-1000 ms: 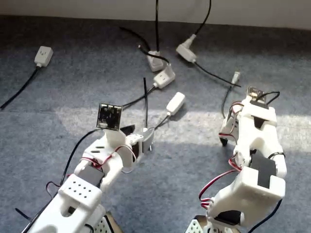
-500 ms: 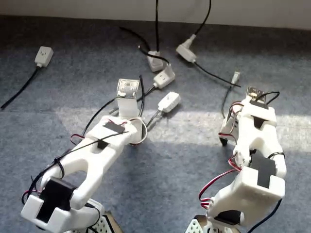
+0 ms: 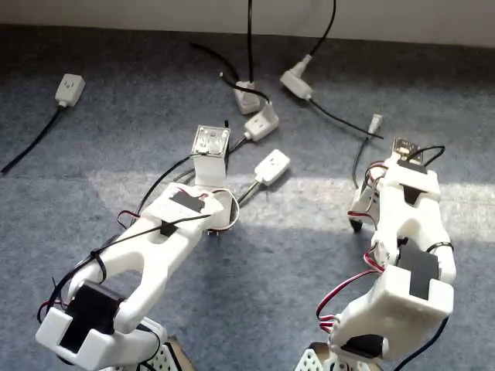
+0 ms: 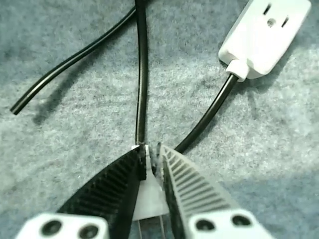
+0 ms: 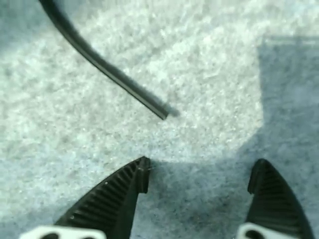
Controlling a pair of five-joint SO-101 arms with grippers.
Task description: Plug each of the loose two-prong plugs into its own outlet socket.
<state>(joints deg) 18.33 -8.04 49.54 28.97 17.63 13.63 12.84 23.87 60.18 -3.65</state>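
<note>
My left gripper (image 4: pixel 152 162) is shut on a white two-prong plug (image 4: pixel 148 196). Its prongs point back toward the wrist, and its black cord (image 4: pixel 141 74) runs away over the carpet. A white outlet socket (image 4: pixel 266 32) lies just beyond the fingertips and to one side, face up. In the high view this socket (image 3: pixel 272 166) lies beside the left arm (image 3: pixel 207 158). My right gripper (image 5: pixel 199 174) stands open over bare carpet, close to a cut black cable end (image 5: pixel 162 113). Another white plug (image 3: pixel 296 81) and a small plug (image 3: pixel 376 122) lie farther back.
Two more sockets (image 3: pixel 261 122) (image 3: pixel 246 97) lie at the back centre, and a third (image 3: pixel 69 89) at the far left. Black cords cross the grey carpet between them. A loose cable end (image 4: pixel 15 107) lies near the left gripper. The right arm (image 3: pixel 406 224) stands at the right.
The left arm has turned over and come down, and its gripper has closed on the plug. The nearest socket has shifted a little. The right arm has kept still.
</note>
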